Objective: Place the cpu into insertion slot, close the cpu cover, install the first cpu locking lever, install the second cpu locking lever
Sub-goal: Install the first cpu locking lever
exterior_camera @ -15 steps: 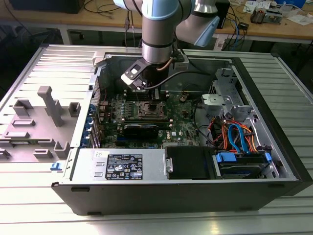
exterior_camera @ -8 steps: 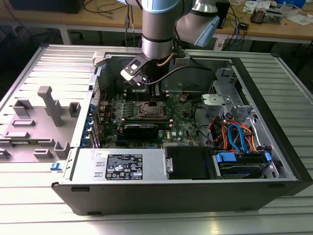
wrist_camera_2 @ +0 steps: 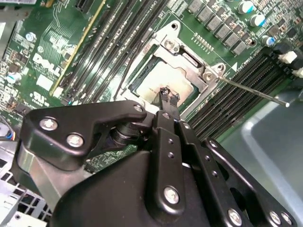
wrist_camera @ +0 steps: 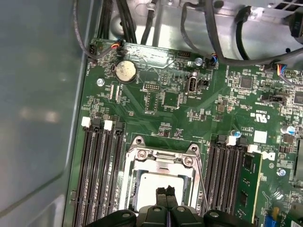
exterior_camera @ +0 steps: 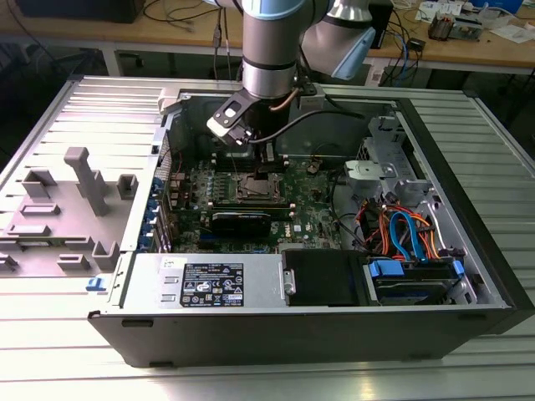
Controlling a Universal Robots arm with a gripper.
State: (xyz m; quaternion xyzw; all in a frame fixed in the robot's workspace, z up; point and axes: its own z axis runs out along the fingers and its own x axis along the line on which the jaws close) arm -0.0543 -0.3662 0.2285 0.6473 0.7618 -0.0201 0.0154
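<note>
Hovering low inside the open computer case [exterior_camera: 318, 334], your gripper [wrist_camera: 166, 194] has its jaws pressed together with nothing held between them; in both wrist views the two black fingertips [wrist_camera_2: 164, 91] sit side by side with only a hairline seam.

The cpu [wrist_camera: 144, 189] lies directly beneath those tips, its pale silver face [wrist_camera_2: 158, 78] seated in the insertion slot [wrist_camera: 129, 179] on the green motherboard [wrist_camera: 161, 101]. The tips hang over one edge of the chip, and most of its face spreads out beyond them. You cannot tell whether they touch the metal.

The silvery cpu cover [wrist_camera: 163, 165] appears to lie down flat, framing the chip just past the jaws, with the cpu showing through its square cut-out.

To one side of the jaws, a thin locking lever [wrist_camera_2: 251, 91] angles out free over the black memory slots [wrist_camera_2: 246, 71], which flank the socket on both sides.

In the exterior view, the gripper [exterior_camera: 266, 157] stands just above the socket [exterior_camera: 251, 188].
</note>
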